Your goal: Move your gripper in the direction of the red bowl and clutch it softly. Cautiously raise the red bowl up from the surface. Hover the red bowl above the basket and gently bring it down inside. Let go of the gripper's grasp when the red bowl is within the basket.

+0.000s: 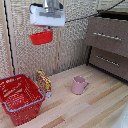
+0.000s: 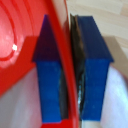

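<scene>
wooden table, tool pinching red bowl

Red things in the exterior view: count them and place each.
2. The bowl hangs high in the air, gripped by the hand. The basket sits on the table at the exterior view's lower left. The basket may hide others.

A glossy red bowl, smooth like plastic, with a bright highlight. Matt blue fingers with dark, worn-looking inner pads. A pale wood-plank worktop. A red mesh basket, plastic-looking. A smooth pink mug. Brown wooden drawers with metal handles.
</scene>
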Robot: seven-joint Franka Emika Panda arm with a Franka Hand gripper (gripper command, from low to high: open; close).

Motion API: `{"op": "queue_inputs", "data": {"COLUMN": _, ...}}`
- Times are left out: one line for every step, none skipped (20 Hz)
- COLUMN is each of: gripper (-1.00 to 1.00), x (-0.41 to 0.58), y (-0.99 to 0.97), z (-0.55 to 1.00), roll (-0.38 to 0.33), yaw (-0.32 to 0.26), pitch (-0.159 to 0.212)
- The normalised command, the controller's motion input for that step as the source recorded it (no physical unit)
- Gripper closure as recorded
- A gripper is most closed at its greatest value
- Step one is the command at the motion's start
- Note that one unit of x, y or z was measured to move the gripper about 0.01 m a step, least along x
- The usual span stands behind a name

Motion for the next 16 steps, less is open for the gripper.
{"op": "queue_inputs", "data": {"gripper": 1.0, "x": 0.0, "y": 1.0, "z": -0.42, "roll": -0.018, "yaw": 0.0, "pitch": -0.084}}
{"op": "queue_inputs", "data": {"gripper": 1.0, "x": 0.0, "y": 1.0, "z": -0.47, "roll": -0.029, "yaw": 0.0, "pitch": -0.086}}
{"op": "queue_inputs", "data": {"gripper": 1.0, "x": 0.0, "y": 1.0, "z": -0.55, "roll": -0.043, "yaw": 0.0, "pitch": -0.092}}
{"op": "queue_inputs", "data": {"gripper": 1.0, "x": 0.0, "y": 0.91, "z": -0.69, "roll": -0.068, "yaw": 0.0, "pitch": -0.093}}
{"op": "queue_inputs", "data": {"gripper": 1.0, "x": 0.0, "y": 0.81, "z": -0.77, "roll": -0.081, "yaw": 0.012, "pitch": -0.097}}
{"op": "queue_inputs", "data": {"gripper": 1.0, "x": 0.0, "y": 0.71, "z": -0.83, "roll": -0.093, "yaw": 0.042, "pitch": -0.099}}
{"op": "queue_inputs", "data": {"gripper": 1.0, "x": 0.011, "y": 0.62, "z": -0.85, "roll": -0.088, "yaw": 0.06, "pitch": -0.095}}
{"op": "queue_inputs", "data": {"gripper": 1.0, "x": 0.051, "y": 0.53, "z": -0.79, "roll": -0.084, "yaw": 0.072, "pitch": -0.099}}
{"op": "queue_inputs", "data": {"gripper": 1.0, "x": 0.057, "y": 0.48, "z": -0.77, "roll": -0.074, "yaw": 0.075, "pitch": -0.1}}
{"op": "queue_inputs", "data": {"gripper": 1.0, "x": 0.049, "y": 0.45, "z": -0.74, "roll": -0.06, "yaw": 0.075, "pitch": -0.096}}
{"op": "queue_inputs", "data": {"gripper": 1.0, "x": 0.037, "y": 0.4, "z": -0.7, "roll": -0.043, "yaw": 0.073, "pitch": -0.089}}
{"op": "queue_inputs", "data": {"gripper": 1.0, "x": 0.037, "y": 0.38, "z": -0.64, "roll": -0.011, "yaw": 0.054, "pitch": -0.072}}
{"op": "queue_inputs", "data": {"gripper": 1.0, "x": 0.04, "y": 0.37, "z": -0.61, "roll": 0.0, "yaw": 0.047, "pitch": -0.057}}
{"op": "queue_inputs", "data": {"gripper": 1.0, "x": 0.037, "y": 0.35, "z": -0.58, "roll": 0.0, "yaw": 0.048, "pitch": -0.056}}
{"op": "queue_inputs", "data": {"gripper": 1.0, "x": 0.029, "y": 0.32, "z": -0.56, "roll": 0.0, "yaw": 0.05, "pitch": -0.056}}
{"op": "queue_inputs", "data": {"gripper": 1.0, "x": 0.054, "y": 0.24, "z": -0.53, "roll": 0.0, "yaw": 0.043, "pitch": -0.049}}
